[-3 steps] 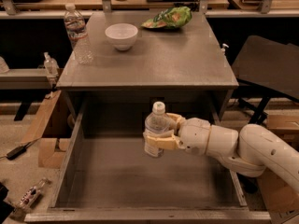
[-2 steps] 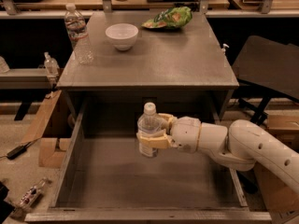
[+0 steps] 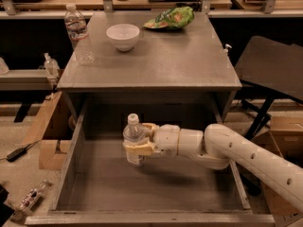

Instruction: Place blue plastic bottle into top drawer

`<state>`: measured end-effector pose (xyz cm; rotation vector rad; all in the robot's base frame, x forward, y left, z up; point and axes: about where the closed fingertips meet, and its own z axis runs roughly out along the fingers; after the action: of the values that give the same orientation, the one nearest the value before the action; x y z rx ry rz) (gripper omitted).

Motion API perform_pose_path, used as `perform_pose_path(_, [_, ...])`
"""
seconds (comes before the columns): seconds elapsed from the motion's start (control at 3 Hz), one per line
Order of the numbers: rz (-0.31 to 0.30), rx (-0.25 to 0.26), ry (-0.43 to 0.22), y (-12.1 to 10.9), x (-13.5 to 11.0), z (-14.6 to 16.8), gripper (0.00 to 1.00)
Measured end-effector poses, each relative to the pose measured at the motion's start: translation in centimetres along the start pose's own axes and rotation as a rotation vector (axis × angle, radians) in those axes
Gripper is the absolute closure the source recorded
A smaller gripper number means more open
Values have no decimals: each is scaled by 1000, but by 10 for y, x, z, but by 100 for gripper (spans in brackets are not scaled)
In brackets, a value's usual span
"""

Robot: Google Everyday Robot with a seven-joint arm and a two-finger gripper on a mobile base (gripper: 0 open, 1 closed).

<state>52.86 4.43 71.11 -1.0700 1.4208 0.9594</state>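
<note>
The blue plastic bottle [image 3: 133,136] is small and clear with a white cap and stands upright inside the open top drawer [image 3: 109,183], left of its middle. My gripper [image 3: 138,142] reaches in from the right on a white arm and is shut on the bottle, its tan fingers [image 3: 137,149] around the body. The bottle's base is at or just above the drawer's flat grey bottom; I cannot tell whether it touches.
On the grey cabinet top [image 3: 189,65] stand a taller ribbed clear bottle [image 3: 78,33] at the left edge, a white bowl [image 3: 123,36] and a green snack bag [image 3: 171,18]. A dark chair [image 3: 272,74] is to the right, cardboard boxes [image 3: 47,136] to the left.
My gripper has carried the bottle leftward and slightly lower inside the drawer. Things on the cabinet top have not moved.
</note>
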Motion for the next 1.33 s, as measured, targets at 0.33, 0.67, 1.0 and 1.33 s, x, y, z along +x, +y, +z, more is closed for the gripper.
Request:
perform_pose_path(0.33, [26,-25,-53,6,21,21,100])
perform_pose_path(0.67, [36,-31,-60,8,26,24,82])
perform_pose_path(1.0, [35,-35,-62,9,26,26,59])
perform_pose_path(1.33, [35,-38,-62,10,25,27,36])
